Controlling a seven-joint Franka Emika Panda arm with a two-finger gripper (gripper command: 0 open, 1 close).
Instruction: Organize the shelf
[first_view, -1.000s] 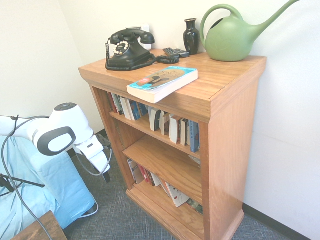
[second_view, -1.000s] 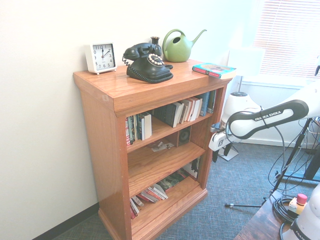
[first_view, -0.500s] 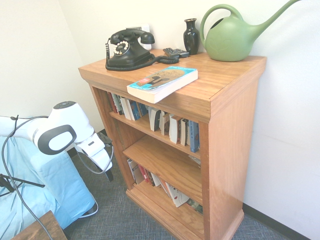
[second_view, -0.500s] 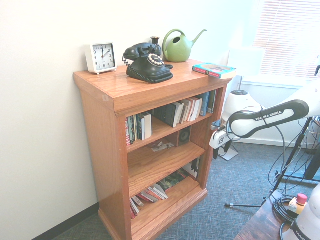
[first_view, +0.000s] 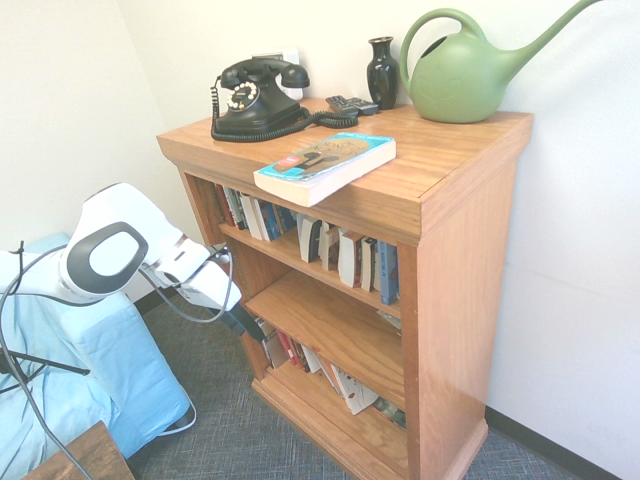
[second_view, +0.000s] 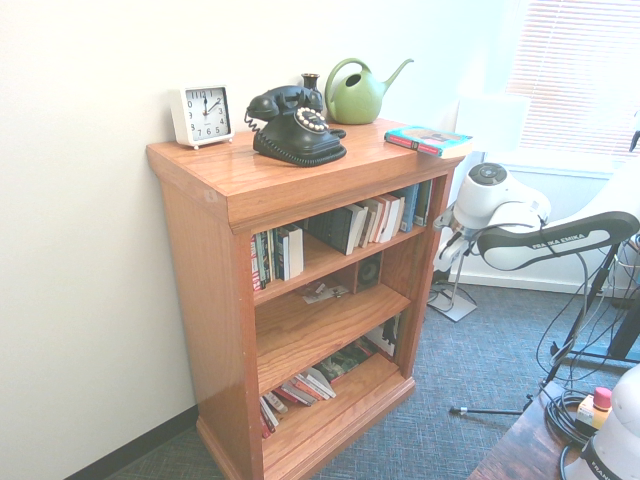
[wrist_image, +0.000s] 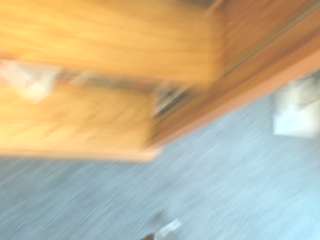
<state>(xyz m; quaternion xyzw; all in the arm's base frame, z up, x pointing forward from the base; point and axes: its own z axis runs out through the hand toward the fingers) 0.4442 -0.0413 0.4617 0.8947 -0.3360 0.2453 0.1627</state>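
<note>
White-and-black two-finger gripper (first_view: 244, 322), fingers apart, beside orange-brown wooden bookcase (first_view: 465, 270); blue-covered paperback book (first_view: 325, 168) lies on bookcase top.

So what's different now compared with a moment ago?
The arm has swung toward the shelf, and its gripper has moved from beside it to in front of its lower part, at the side nearer the watering can. I see nothing picked up or let go. The books, telephone and watering can stayed put.
</note>
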